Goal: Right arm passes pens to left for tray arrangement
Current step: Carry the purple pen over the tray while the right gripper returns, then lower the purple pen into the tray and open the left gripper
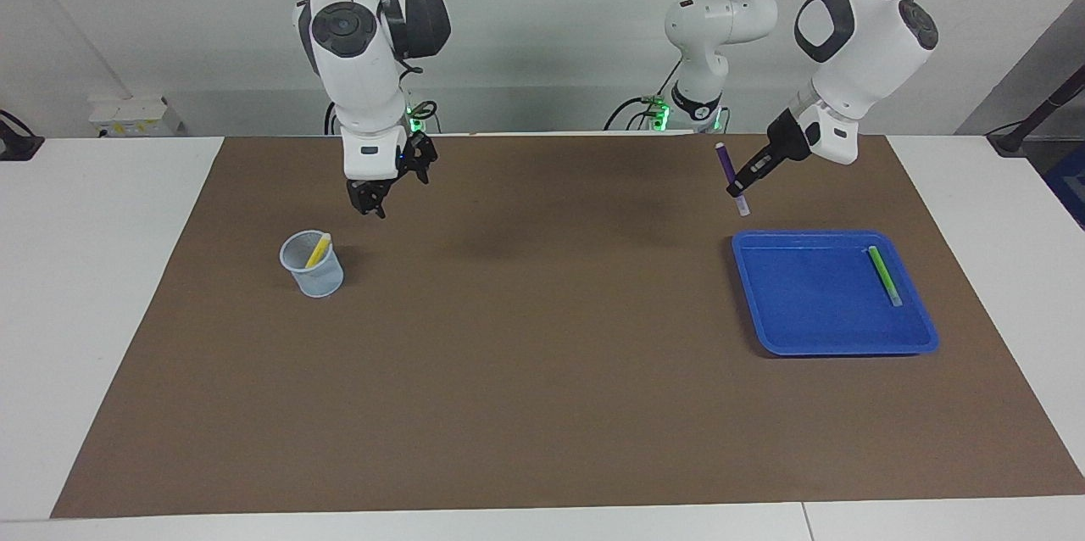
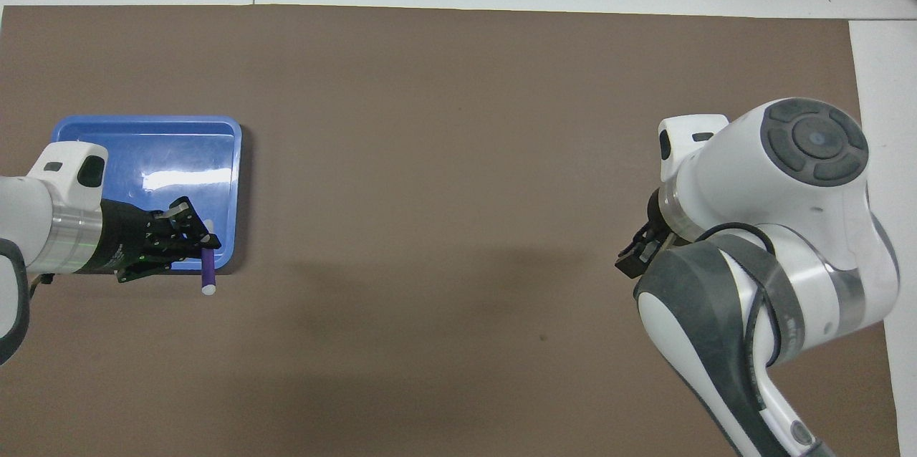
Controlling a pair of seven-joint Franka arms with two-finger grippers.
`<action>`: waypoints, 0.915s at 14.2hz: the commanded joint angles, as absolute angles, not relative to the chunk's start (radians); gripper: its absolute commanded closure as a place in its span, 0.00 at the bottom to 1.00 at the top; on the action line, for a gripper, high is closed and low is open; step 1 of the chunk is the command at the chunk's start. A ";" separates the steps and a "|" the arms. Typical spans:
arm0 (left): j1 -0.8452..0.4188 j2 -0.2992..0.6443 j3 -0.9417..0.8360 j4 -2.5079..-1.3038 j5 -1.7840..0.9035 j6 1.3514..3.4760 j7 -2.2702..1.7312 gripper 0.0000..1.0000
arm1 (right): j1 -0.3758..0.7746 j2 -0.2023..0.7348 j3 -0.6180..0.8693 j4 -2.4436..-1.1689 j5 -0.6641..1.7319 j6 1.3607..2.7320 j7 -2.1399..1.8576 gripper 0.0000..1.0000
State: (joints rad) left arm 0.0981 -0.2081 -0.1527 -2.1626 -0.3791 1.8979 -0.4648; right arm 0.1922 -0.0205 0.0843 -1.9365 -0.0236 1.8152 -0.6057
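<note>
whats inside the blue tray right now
One green pen lies in the blue tray, along the side toward the left arm's end. In the overhead view the left arm covers that part, hiding the pen. The left gripper holds the purple pen above the table, near the tray's edge.

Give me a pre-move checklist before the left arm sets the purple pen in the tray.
1. Left gripper shut on purple pen: ok.
2. Pen over tray: not ok, it hangs just off the edge nearer the robots.
3. Free space in tray beside green pen: ok.
4. Right gripper away from the tray, over the mat near the cup: ok.
5. Yellow pen in cup for the next pass: ok.
</note>
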 commanded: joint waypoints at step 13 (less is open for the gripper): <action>0.178 -0.034 -0.160 -2.134 -0.160 2.035 -0.109 1.00 | -0.092 -0.069 0.097 -2.206 -0.052 2.039 -0.726 0.19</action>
State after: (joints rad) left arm 0.1714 -0.0592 -0.1551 -2.1567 -0.1797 2.0130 -0.1212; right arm -0.0595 -0.0632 0.0829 -2.1824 -0.0328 2.0134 -0.7871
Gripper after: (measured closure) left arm 0.828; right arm 0.198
